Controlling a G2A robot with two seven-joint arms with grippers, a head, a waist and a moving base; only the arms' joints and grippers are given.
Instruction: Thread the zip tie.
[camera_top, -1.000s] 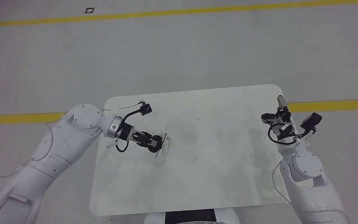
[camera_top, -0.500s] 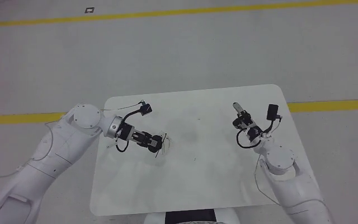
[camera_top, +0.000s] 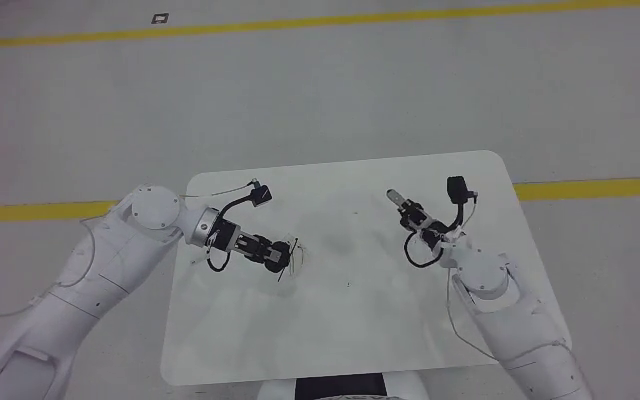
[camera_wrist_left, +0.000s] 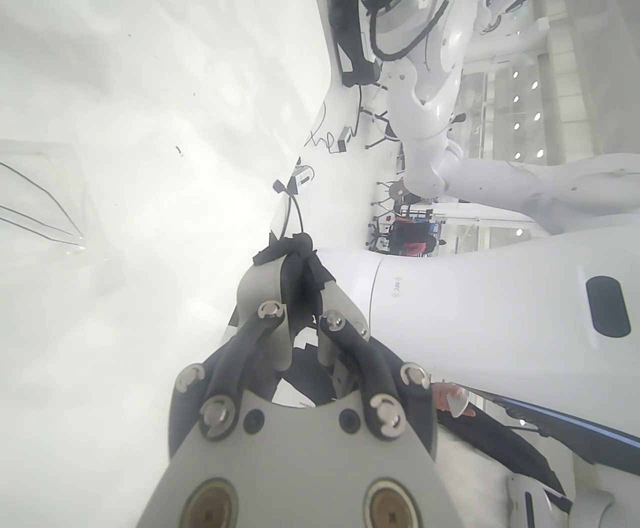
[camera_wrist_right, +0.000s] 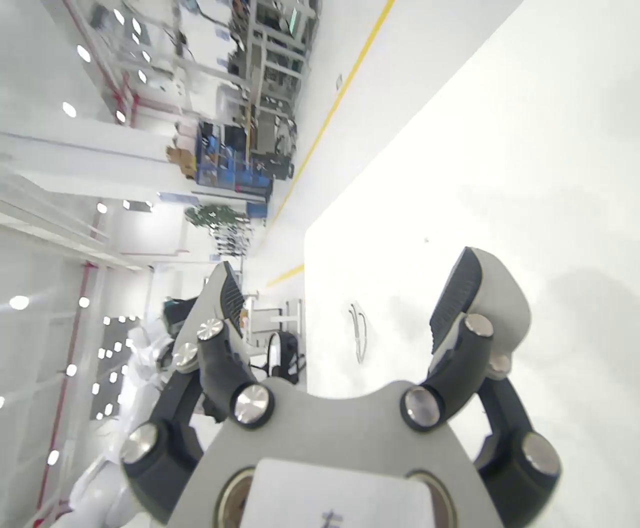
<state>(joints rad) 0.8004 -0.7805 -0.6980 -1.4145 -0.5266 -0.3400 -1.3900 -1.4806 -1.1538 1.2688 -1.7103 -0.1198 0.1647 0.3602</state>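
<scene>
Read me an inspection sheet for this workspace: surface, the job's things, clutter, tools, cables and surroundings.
Surface: white table, rounded corners, faint smudges.
Job's things: a thin black zip tie held in the left tool's tip above the table, others lying on the table beyond it; threading cannot be told.
Clutter: small dark specks on the table.
Tools: left tool shut on one of the zip ties; right tool open, empty, apart from them.
Cables: left wrist cable and right wrist cable, black, looped clear of the table.
Surroundings: yellow floor lines on grey floor.
</scene>
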